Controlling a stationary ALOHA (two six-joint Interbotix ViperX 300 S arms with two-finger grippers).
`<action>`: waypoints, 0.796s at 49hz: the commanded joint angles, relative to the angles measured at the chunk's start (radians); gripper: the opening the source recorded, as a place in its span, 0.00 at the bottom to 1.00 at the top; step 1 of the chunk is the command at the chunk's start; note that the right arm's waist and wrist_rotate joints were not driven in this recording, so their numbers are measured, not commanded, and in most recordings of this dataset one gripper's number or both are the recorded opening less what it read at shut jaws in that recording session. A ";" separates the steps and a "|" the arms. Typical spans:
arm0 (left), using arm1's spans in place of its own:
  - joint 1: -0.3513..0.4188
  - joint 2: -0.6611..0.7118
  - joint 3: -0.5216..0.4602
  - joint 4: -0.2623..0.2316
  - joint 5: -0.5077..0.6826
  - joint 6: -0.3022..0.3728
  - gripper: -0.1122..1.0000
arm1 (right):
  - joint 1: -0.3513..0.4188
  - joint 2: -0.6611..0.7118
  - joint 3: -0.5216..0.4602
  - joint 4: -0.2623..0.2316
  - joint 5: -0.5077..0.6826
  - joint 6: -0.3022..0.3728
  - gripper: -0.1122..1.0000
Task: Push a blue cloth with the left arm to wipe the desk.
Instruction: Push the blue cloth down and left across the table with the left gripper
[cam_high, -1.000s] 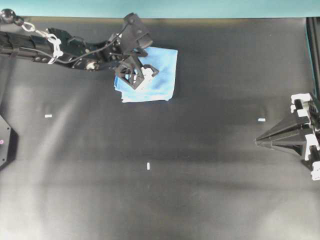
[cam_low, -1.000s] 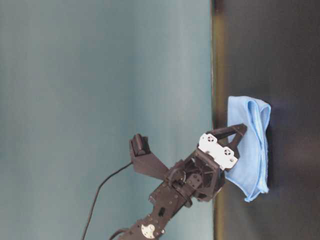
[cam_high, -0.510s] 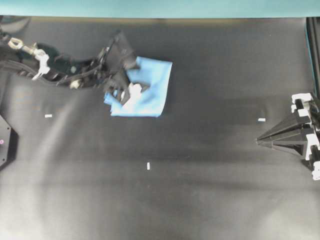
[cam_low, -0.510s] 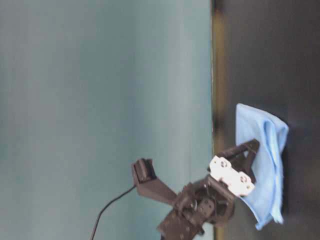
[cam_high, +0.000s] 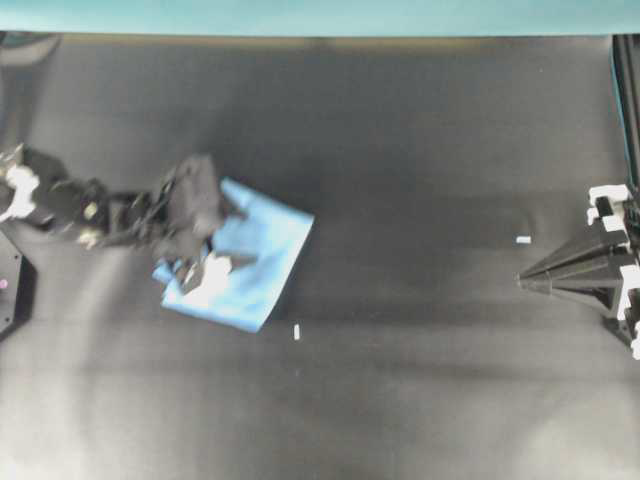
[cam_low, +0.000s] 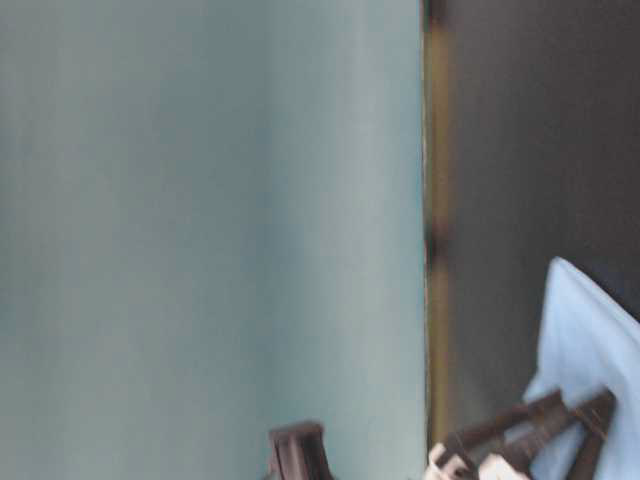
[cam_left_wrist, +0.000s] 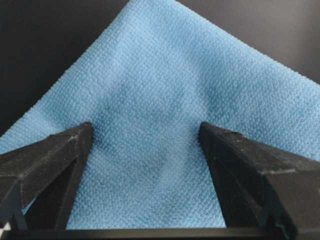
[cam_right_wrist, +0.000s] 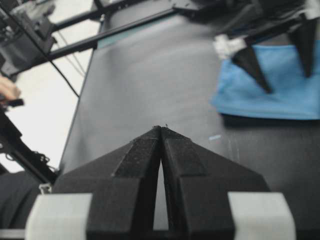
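The cloth (cam_high: 245, 265) has slid away from the teal strip (cam_high: 300, 15). Left gripper (cam_high: 200, 275) presses it, fingers spread; right gripper (cam_high: 525, 281) is closed, well apart from the cloth.

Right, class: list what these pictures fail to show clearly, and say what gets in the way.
- Overhead: left arm smeared by motion blur; its end effector covers part of the blue cloth.
- Table-level: cloth cut by the frame edge.
- Left wrist: fingers hide whether they touch the cloth.
- Overhead: right end effector partly cropped.
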 joint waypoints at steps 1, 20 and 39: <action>-0.084 -0.046 0.031 0.002 -0.005 -0.003 0.86 | 0.000 0.005 -0.003 0.005 -0.003 0.000 0.10; -0.348 -0.123 0.141 0.003 0.003 -0.006 0.86 | 0.000 0.000 -0.003 0.008 -0.014 0.002 0.10; -0.603 -0.133 0.173 0.003 0.003 -0.201 0.86 | 0.000 -0.006 -0.005 0.011 -0.017 0.000 0.10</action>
